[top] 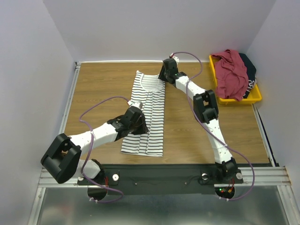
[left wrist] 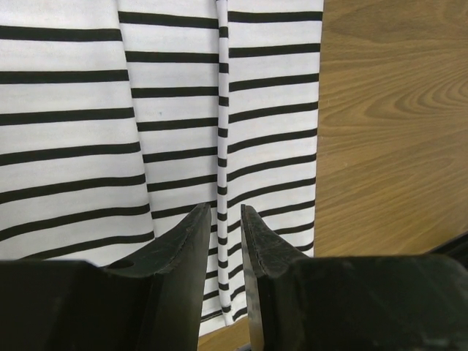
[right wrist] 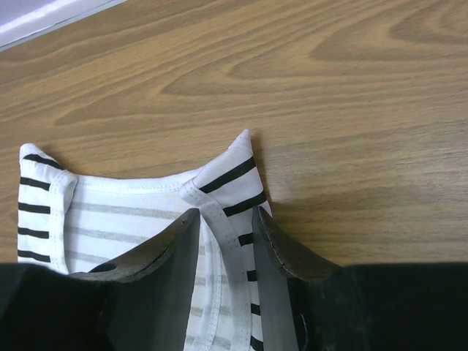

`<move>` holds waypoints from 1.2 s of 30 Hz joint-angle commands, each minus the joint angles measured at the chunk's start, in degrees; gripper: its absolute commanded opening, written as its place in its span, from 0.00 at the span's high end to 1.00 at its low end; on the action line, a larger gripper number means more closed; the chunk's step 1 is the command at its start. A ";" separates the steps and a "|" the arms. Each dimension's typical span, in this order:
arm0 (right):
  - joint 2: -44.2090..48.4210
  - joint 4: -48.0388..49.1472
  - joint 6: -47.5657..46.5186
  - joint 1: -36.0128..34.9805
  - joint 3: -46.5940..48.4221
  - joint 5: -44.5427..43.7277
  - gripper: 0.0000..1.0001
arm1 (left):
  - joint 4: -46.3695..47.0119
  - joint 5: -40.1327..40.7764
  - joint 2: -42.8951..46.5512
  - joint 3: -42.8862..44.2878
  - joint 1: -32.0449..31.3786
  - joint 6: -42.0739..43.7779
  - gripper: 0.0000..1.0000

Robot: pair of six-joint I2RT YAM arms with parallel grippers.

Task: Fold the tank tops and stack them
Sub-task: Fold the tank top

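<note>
The white tank top with thin black stripes (top: pixel 154 131) lies flat in the middle of the table, its sides folded in lengthwise and its neck at the far end. My left gripper (top: pixel 140 124) hovers low over its middle left part; in the left wrist view my left gripper (left wrist: pixel 227 210) has its jaws a narrow gap apart over a folded edge of the striped cloth (left wrist: pixel 73 95), holding nothing. My right gripper (top: pixel 165 76) is at the far right shoulder strap; my right gripper (right wrist: pixel 224 213) is slightly open astride the strap (right wrist: pixel 219 219). The maroon top (top: pixel 232 75) and the navy top (top: pixel 250 70) lie in the bin.
A yellow plastic bin (top: pixel 255 97) stands at the far right corner of the wooden table (top: pixel 103 84). White walls close in the back and both sides. A metal rail (top: pixel 70 98) runs along the table's left edge.
</note>
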State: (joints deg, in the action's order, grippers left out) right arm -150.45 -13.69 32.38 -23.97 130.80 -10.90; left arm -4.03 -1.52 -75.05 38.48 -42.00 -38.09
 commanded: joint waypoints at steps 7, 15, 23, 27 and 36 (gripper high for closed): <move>4.02 2.00 -1.70 0.15 2.70 -0.53 0.44 | -5.80 7.23 6.75 0.98 4.63 -0.15 0.65; 17.36 1.92 -1.01 0.41 -8.87 0.78 0.36 | -12.49 12.24 15.70 -1.38 12.72 -4.09 0.48; 38.72 1.74 3.57 -0.73 -41.82 12.46 0.42 | -17.14 9.26 19.85 -7.80 15.98 -12.71 0.46; 50.22 1.74 4.26 -7.56 -60.35 11.26 0.42 | -17.33 8.12 20.46 -10.78 15.89 -15.79 0.46; 57.72 1.83 10.59 -16.36 -77.97 5.63 0.46 | -12.76 3.80 16.34 -15.27 13.79 -17.37 0.48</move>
State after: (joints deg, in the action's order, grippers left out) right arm -97.06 -12.82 39.20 -39.66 56.18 -1.78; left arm -18.68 3.64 -58.48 24.49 -26.89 -53.84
